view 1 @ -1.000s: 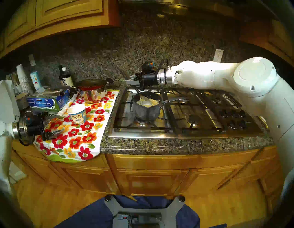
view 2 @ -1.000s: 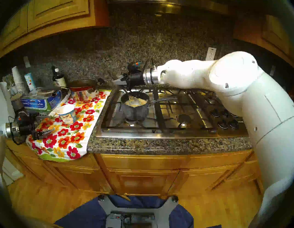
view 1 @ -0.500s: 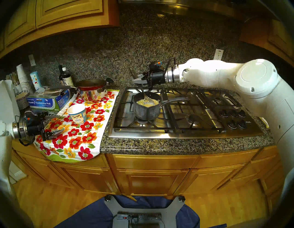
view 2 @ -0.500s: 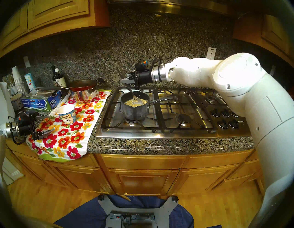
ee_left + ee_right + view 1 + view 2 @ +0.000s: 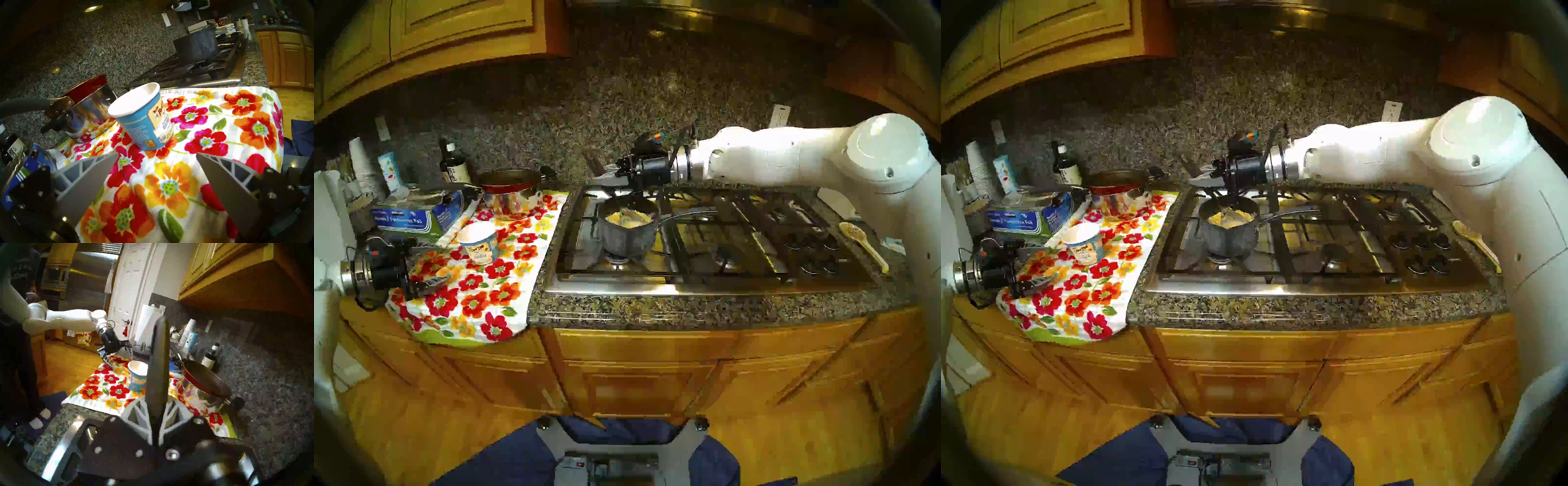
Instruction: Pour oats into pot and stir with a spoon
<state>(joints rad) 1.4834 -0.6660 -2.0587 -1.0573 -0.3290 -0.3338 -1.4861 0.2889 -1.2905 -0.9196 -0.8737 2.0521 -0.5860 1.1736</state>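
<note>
At the far left you can see your left gripper [image 5: 431, 263]. Its two fingers [image 5: 88, 174] are spread wide apart and hold nothing. It hangs over the near left part of the flowered towel [image 5: 477, 298].

Just right of it, the blue and white oatmeal cup [image 5: 479, 241] stands upright on the towel, apart from the fingers. From the left wrist view you look into its white inside, and you cannot tell if any oats are left in there. Behind the cup, at the far end of the towel, sits a shiny steel pot [image 5: 510, 200] with a red pan [image 5: 509, 180] on top. A blue foil box [image 5: 415, 217] lies left of them.

Move right to the stove [image 5: 704, 244]. The small dark grey pot [image 5: 628, 225] sits on the near left burner, with its thin silver handle pointing right. The oats [image 5: 629, 217] are inside it, a pale yellow heap.

Your right gripper [image 5: 602, 176] is above the far rim of the pot, pointing left. Its fingers [image 5: 134, 412] are pressed together on the black handle of the spoon [image 5: 158, 370]. The handle sticks up past the fingers. The spoon's bowl end goes down into the pot, but the picture is too blurry to see it well.

At the far right, a yellowish spoon rest [image 5: 860, 242] lies on the counter [image 5: 687, 309] beside the stove.
</note>
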